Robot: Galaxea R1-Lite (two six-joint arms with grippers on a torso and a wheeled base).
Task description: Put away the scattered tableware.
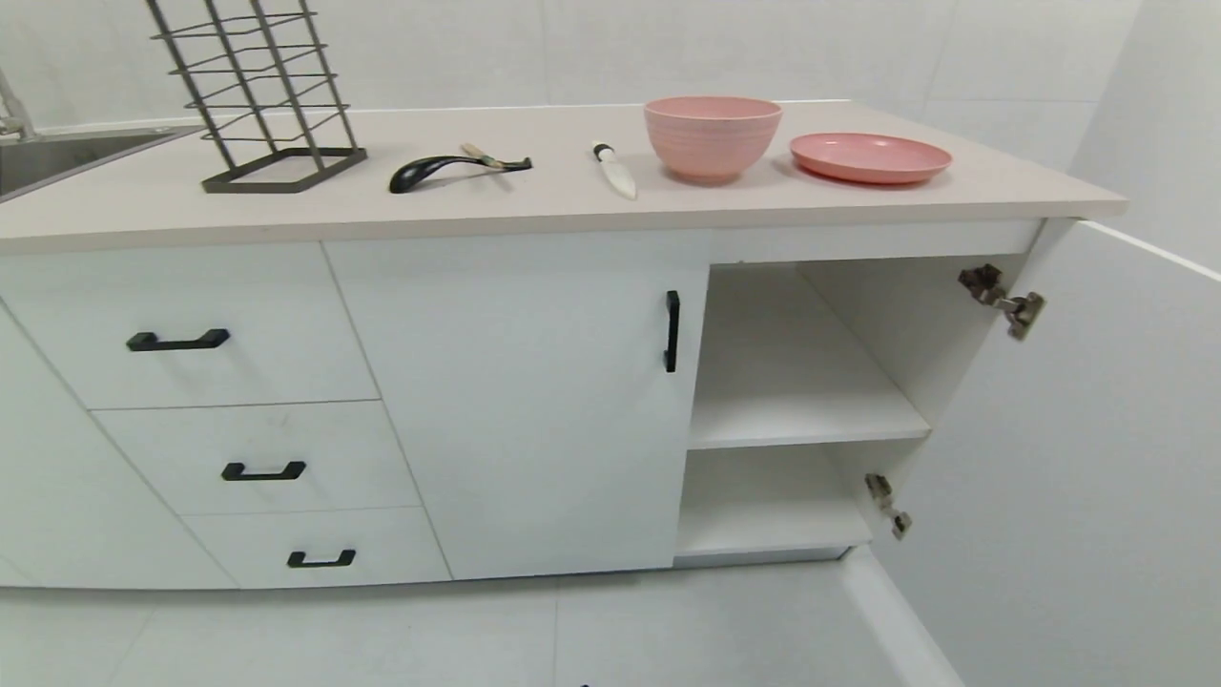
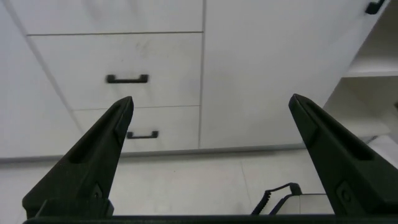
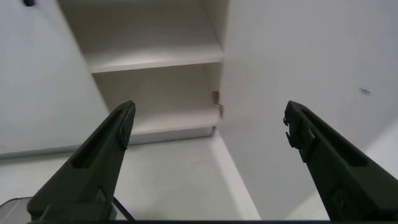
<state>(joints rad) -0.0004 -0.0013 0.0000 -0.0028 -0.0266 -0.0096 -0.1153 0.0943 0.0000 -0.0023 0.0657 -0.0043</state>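
Your left gripper (image 2: 211, 99) and right gripper (image 3: 209, 106) are both spread wide and hold nothing. Both face the cabinet front. On the counter (image 1: 534, 205) lie a black spoon (image 1: 448, 170), white knife (image 1: 615, 170), pink bowl (image 1: 712, 135) and pink plate (image 1: 869, 156).

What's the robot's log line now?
left gripper open, facing white drawers | right gripper open, facing open white cupboard | round pink bowl, pink plate on beige countertop
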